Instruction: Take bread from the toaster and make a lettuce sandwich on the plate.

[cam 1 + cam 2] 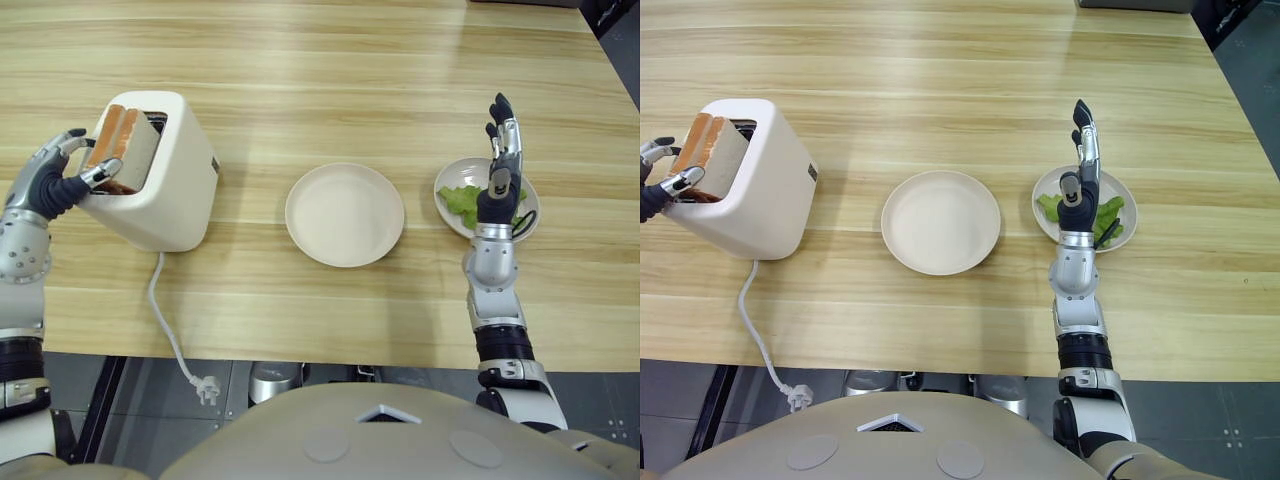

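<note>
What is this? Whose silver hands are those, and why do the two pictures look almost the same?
It is a robot shaped like a person. Both pictures come from the two camera eyes in its head, looking down at a wooden table, so they almost match. On it stand a white toaster, an empty plate and a small dish of lettuce. The left hand is at the bread in the toaster with its fingers open. The right hand is open, above the lettuce.

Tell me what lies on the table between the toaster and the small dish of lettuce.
The plate, with nothing on it, lies between the toaster and the dish, touching neither; both eye views show this.
</note>
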`<state>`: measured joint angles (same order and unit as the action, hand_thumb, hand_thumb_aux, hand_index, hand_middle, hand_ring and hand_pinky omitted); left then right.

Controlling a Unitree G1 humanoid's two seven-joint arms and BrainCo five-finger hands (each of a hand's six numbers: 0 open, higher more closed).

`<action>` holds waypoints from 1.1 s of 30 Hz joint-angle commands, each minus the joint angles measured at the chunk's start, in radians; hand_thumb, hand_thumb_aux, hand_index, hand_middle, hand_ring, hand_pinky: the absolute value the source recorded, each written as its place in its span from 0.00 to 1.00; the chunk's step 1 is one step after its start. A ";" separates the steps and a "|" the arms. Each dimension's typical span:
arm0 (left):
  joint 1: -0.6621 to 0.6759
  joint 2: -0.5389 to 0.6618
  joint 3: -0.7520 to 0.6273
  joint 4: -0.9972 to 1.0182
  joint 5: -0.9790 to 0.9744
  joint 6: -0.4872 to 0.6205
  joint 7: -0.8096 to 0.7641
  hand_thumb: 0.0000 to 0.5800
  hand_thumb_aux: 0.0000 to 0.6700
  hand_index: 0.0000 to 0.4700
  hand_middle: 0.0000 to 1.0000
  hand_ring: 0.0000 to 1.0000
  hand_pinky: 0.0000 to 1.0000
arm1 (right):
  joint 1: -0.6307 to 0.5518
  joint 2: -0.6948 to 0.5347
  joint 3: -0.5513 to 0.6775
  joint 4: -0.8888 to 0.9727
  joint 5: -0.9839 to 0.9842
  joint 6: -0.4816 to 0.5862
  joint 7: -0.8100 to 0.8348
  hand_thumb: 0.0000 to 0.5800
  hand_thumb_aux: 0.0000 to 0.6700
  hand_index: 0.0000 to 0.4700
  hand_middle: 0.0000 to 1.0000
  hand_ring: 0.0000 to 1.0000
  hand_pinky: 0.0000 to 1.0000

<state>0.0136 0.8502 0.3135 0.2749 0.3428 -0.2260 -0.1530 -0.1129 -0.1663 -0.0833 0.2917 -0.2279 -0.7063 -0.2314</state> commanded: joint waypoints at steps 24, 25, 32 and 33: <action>-0.262 -0.113 0.072 -0.247 -0.179 -0.163 0.152 1.00 1.00 0.98 1.00 1.00 1.00 | -0.023 0.008 0.004 0.031 -0.001 -0.003 0.009 0.00 0.00 0.00 0.00 0.00 0.00; -0.269 -0.129 0.059 -0.290 -0.217 -0.165 0.131 1.00 1.00 0.98 1.00 1.00 1.00 | -0.024 0.008 0.005 0.032 -0.001 -0.004 0.009 0.00 0.00 0.00 0.00 0.00 0.00; -0.229 -0.319 -0.184 -0.444 -0.289 -0.078 -0.002 1.00 1.00 0.98 1.00 1.00 1.00 | -0.038 0.006 -0.003 0.048 0.032 0.002 0.024 0.00 0.00 0.00 0.00 0.00 0.00; -0.215 -0.347 -0.228 -0.431 -0.259 -0.088 -0.012 1.00 1.00 0.98 1.00 1.00 1.00 | -0.042 0.005 -0.007 0.053 0.043 0.005 0.028 0.00 0.00 0.00 0.00 0.00 0.00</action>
<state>-0.2266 0.5323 0.1696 -0.1631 0.0643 -0.3269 -0.1303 -0.1497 -0.1603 -0.0808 0.3236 -0.2148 -0.7148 -0.2158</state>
